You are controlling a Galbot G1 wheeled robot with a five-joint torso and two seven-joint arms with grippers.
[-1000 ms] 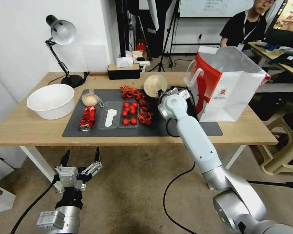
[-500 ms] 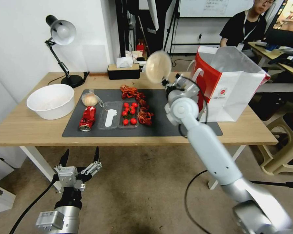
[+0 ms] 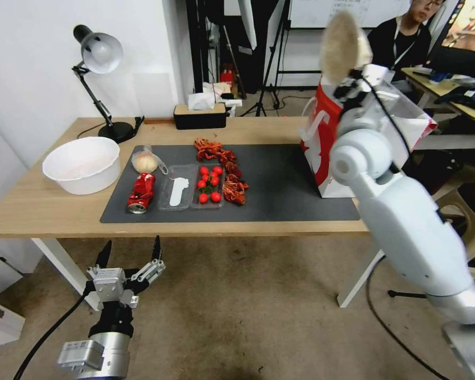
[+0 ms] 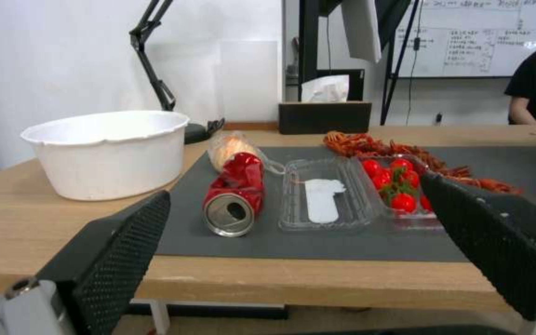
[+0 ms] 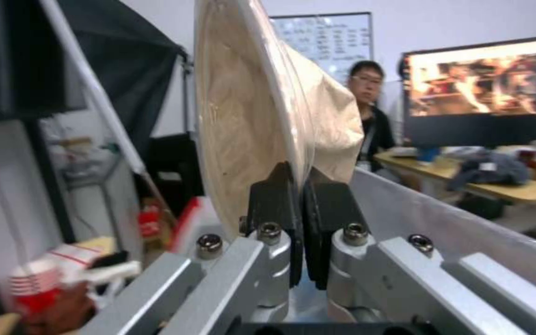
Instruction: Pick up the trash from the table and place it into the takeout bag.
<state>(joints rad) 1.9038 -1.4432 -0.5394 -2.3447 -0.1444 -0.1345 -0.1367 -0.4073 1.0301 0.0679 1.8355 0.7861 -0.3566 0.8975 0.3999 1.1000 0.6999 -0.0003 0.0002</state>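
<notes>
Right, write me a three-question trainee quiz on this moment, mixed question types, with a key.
1. True or false: the right gripper is shut on the rim of the round lidded bowl, held on edge above the takeout bag.
2. The crushed red can lies on: A) the dark grey mat B) bare wood C) the white tub
3. Fill in: the left gripper hangs open below the edge of the ____.

Key: 1 true; 2 A; 3 table.

Whiteboard (image 4: pixel 498 37) writing too small to read; nothing else legible.
</notes>
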